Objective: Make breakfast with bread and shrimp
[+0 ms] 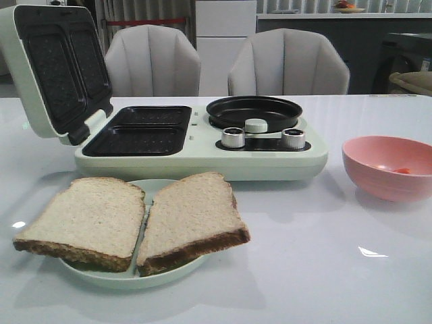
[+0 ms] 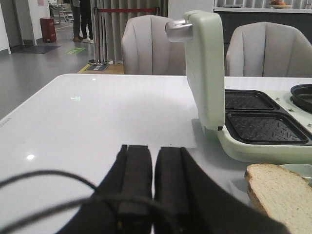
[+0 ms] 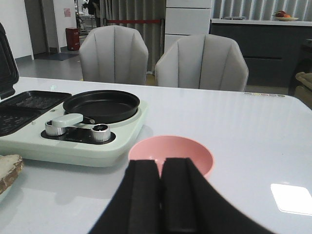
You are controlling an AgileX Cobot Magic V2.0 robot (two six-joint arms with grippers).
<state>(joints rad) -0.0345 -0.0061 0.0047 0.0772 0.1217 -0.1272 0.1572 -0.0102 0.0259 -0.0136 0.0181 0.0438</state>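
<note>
bread on plate, breakfast maker behind, bowl right

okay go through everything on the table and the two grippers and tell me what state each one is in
Sandwich maker lid: open, upright.
Grill plates: bare.
Round pan: empty.
Bread: two slices on the plate, untoasted.
Pink bowl: upright, shrimp inside.
Left gripper: slightly open, empty.
Right gripper: slightly open, empty.

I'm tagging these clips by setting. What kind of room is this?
Probably a dining or kitchen-style demo area, not a home: a white table with a breakfast maker, two padded chairs behind it, and a belt barrier on an open floor beyond.
</note>
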